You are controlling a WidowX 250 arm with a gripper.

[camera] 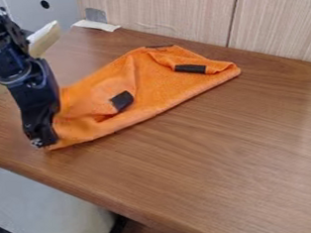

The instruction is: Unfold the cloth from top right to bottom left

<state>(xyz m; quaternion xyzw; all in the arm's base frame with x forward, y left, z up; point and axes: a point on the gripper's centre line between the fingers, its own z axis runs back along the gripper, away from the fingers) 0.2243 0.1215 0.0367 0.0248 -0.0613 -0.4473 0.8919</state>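
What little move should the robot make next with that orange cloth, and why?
Probably lift the gripper clear and shift it toward the folded flap at the top right of the orange cloth: that end looks doubled over, while the gripper is down at the lower-left corner.

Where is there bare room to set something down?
The widest bare patch of brown wooden table lies between the orange fabric cloth and the near edge. A smaller one separates the cloth from the pale wooden panel. Crowded: the view's left, where the black tool meets the cloth.
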